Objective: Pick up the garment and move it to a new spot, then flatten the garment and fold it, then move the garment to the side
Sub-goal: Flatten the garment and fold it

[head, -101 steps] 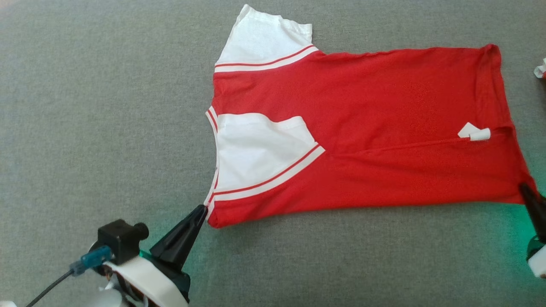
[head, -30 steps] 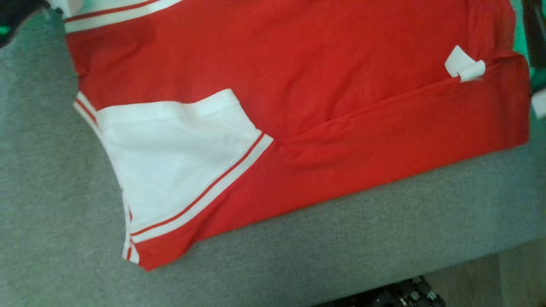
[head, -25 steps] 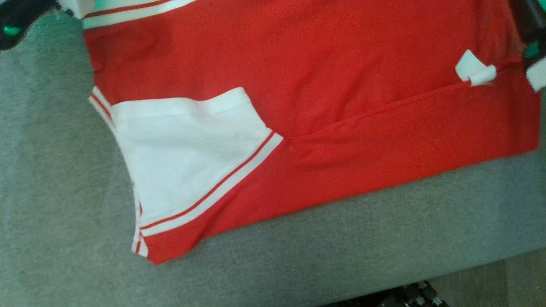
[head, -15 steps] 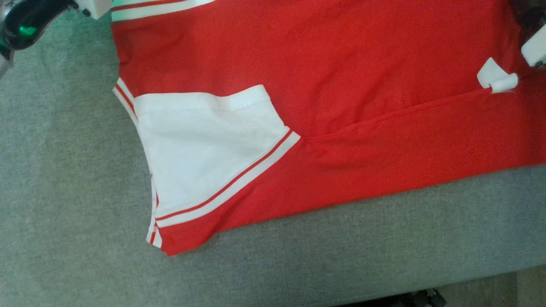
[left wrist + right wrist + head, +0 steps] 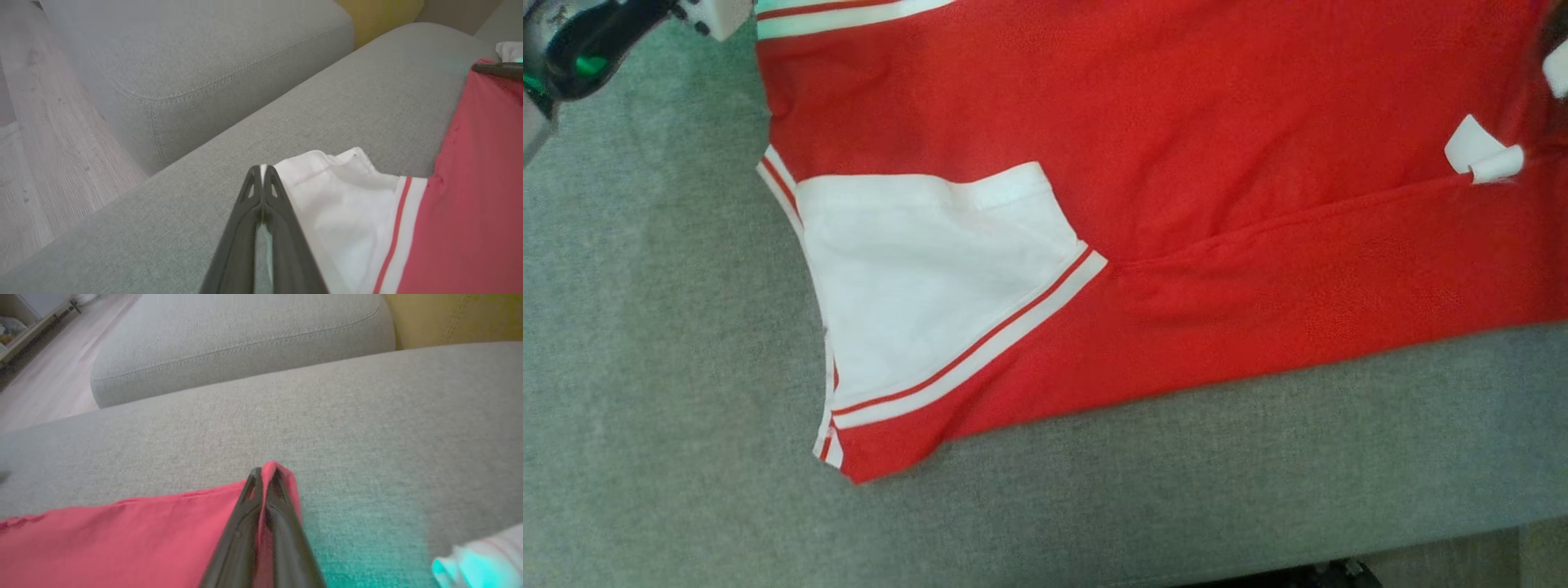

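Note:
The garment (image 5: 1176,122) is a red T-shirt with white sleeves and a small white tag (image 5: 1478,151), lying flat on a grey sofa seat (image 5: 670,367). One sleeve (image 5: 931,278) is folded in over the red body. In the left wrist view my left gripper (image 5: 261,169) is shut on the edge of the far white sleeve (image 5: 347,196). My right gripper (image 5: 264,470) is shut on a red hem corner of the garment (image 5: 122,539), which pokes up between the tips. The left arm's wrist (image 5: 572,41) shows at the head view's top left.
The seat's front edge runs along the bottom right, with wooden floor (image 5: 1535,555) beyond it. Another grey cushion (image 5: 184,53) and floor (image 5: 49,143) lie past the left gripper. A yellow cushion (image 5: 457,318) stands behind, and a white cloth (image 5: 482,555) lies near the right gripper.
The head camera has shifted, so the garment sits further right in the picture. The right gripper's jaws have closed on the hem corner. The left gripper stays shut on the sleeve.

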`<state>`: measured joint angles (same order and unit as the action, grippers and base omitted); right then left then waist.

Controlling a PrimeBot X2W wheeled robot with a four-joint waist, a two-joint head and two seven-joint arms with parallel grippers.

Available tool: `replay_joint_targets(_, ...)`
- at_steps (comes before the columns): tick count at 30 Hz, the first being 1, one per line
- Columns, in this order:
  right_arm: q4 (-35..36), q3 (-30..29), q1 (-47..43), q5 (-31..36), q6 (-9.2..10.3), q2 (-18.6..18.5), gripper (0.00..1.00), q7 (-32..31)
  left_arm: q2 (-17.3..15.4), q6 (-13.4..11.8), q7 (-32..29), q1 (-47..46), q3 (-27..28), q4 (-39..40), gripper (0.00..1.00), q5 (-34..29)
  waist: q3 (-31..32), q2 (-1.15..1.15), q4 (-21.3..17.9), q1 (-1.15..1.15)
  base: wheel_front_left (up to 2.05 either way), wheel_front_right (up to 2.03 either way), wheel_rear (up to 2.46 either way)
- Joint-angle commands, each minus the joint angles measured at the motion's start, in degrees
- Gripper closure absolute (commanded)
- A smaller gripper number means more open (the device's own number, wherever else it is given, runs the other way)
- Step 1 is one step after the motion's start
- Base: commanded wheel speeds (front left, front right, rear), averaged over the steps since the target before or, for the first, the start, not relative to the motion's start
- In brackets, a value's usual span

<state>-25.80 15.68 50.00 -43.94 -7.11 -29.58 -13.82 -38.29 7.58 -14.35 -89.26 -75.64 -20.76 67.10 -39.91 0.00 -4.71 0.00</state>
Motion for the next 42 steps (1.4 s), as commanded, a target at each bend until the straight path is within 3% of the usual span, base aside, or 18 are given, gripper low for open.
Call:
replay_joint_targets(1, 1.31, -1.05, 0.47, -1.10, -0.37, -0.81, 1.00, 1.50, -1.64, -0.09, 2.16, -3.77, 2.44, 0.85, 1.00, -0.63, 0.43, 0.00, 0.21, 0.00, 0.00, 0.00, 0.00)
replay_joint_targets(9, 3.58, -3.19, -0.91, -5.89, -0.37, -2.88, 1.00, 4.25, -2.31, -0.09, 10.61, -5.28, 2.39, 1.85, 1.00, 0.63, 2.59, 0.00, 1.85, 0.00, 0.00, 0.00, 0.00)
replay_joint_targets(14, 6.60, -4.07, -5.50, -8.61, -0.37, -6.24, 1.00, 4.22, -4.88, -0.09, 14.80, -3.67, 2.35, 6.37, 1.00, 1.91, 4.67, 0.00, 3.53, 0.00, 0.00, 0.00, 0.00)
replay_joint_targets(21, 9.21, -7.73, -15.91, -10.80, -0.37, -10.03, 1.00, 4.36, -10.11, -0.09, 19.73, 6.23, 2.30, 15.62, 1.00, 0.97, 8.74, 0.00, 6.77, 0.00, 0.00, 0.00, 0.00)
replay_joint_targets(28, 11.72, -11.72, -24.25, -10.35, -0.37, -10.92, 1.00, 5.09, -13.23, -0.13, 24.50, 16.52, 2.29, 22.45, 1.00, 0.68, 11.35, 0.00, 9.41, 0.00, 0.00, 0.00, 0.00)
replay_joint_targets(37, 16.86, -16.45, -35.64, -9.69, -0.37, -11.33, 1.00, 6.90, -16.45, -4.46, 27.64, 28.21, 2.29, 31.13, 1.00, -2.34, 12.35, 0.00, 10.77, 0.00, 0.00, 0.00, 0.00)
replay_joint_targets(42, 19.15, -17.51, -39.75, -8.14, -0.37, -10.68, 1.00, 7.25, -15.88, -7.06, 28.36, 34.22, 2.29, 34.27, 1.00, -4.51, 12.62, 0.00, 10.28, 0.00, 0.00, 0.00, 0.00)
